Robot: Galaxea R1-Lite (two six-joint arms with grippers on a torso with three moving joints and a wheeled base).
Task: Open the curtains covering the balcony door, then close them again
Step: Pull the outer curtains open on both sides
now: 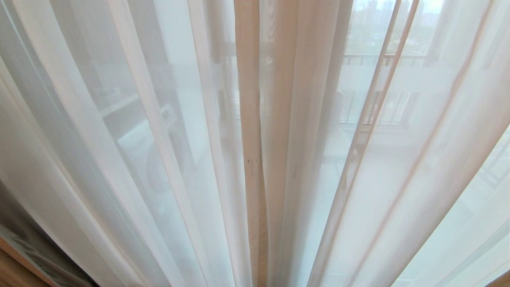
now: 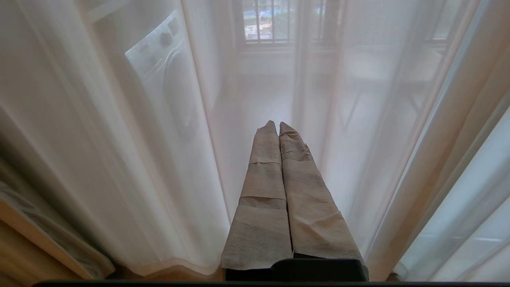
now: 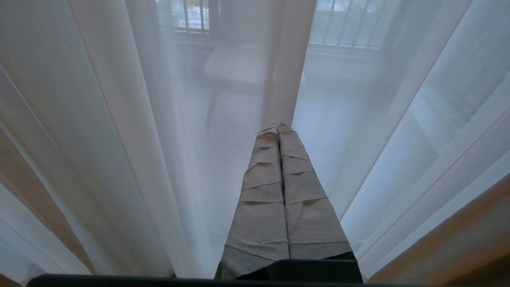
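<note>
Balcony behind, curtains (image 1: 251,159) hang in vertical folds

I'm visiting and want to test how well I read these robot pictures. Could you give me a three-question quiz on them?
1. True or false: the sheer curtains hang drawn across the view.
2. What appliance shows through the fabric in the left wrist view? A) washing machine B) fridge C) oven
3. Are the left gripper and right gripper open or shut?

Key:
1. True.
2. A, the washing machine.
3. Both shut, holding nothing.
</note>
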